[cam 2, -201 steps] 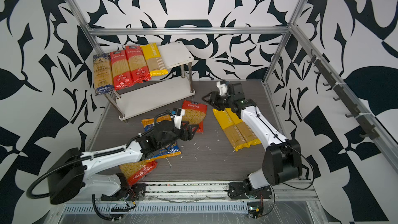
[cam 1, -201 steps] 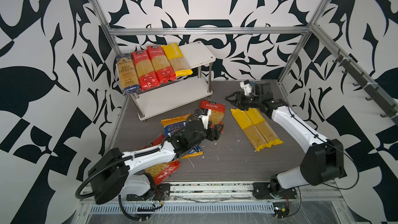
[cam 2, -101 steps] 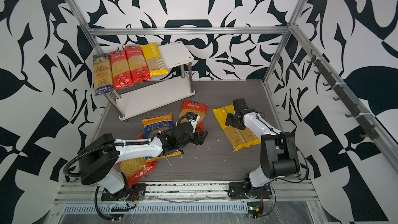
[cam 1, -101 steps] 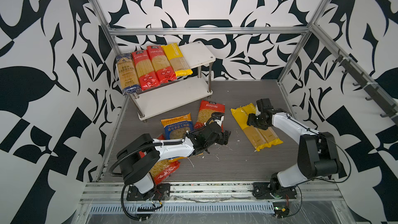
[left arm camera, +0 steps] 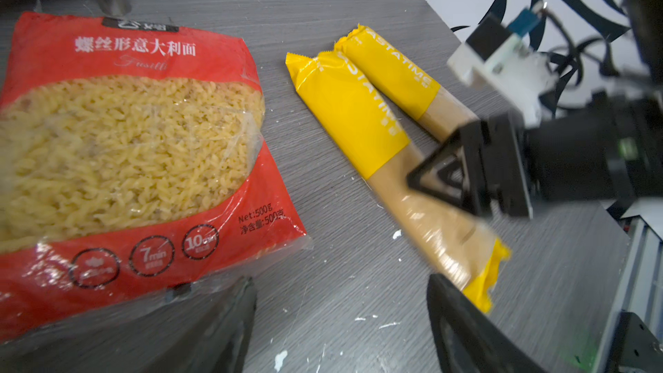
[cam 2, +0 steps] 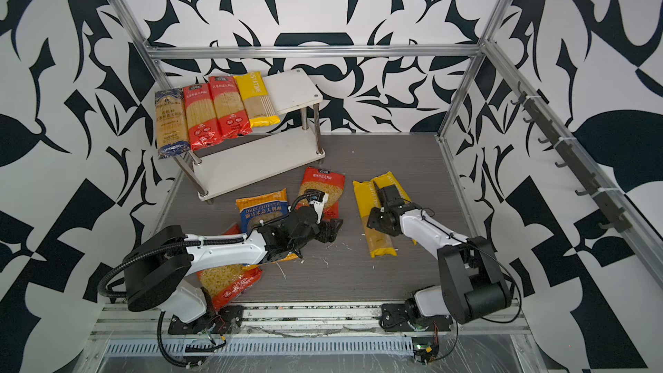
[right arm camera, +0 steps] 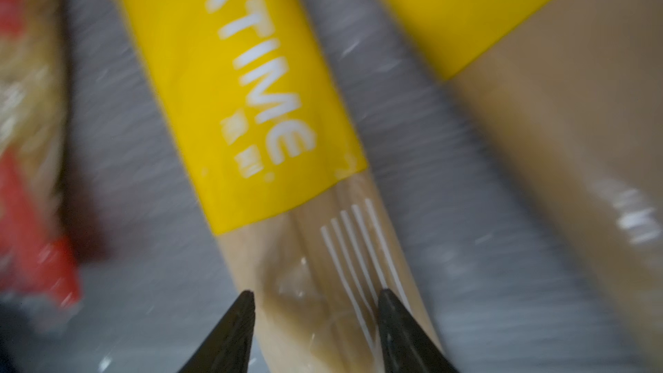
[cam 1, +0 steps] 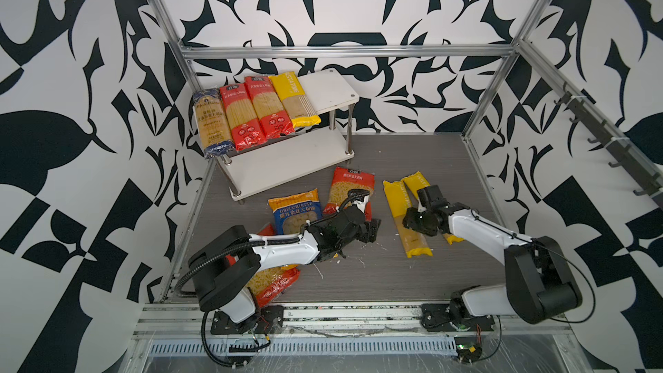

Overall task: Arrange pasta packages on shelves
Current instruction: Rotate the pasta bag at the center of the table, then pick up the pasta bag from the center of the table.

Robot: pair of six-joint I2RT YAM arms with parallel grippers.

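I am holding my right end effector [right arm camera: 315,296] half-open and empty astride the nine-o'clock-side yellow spaghetti pack [cam 1: 414,242], which is lying on the surface [cam 1: 358,281] along eleven-to-five o'clock in a top view.

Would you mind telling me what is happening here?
Two robot arms are stocking a white two-tier shelf rack with pasta. Four long spaghetti packs already lie on its top board; the lower board is bare. The right gripper, jaws apart, is shifting one of two yellow spaghetti packs on the grey table. The left gripper is open and empty beside the red fusilli bag. Two other wide bags lie nearby.
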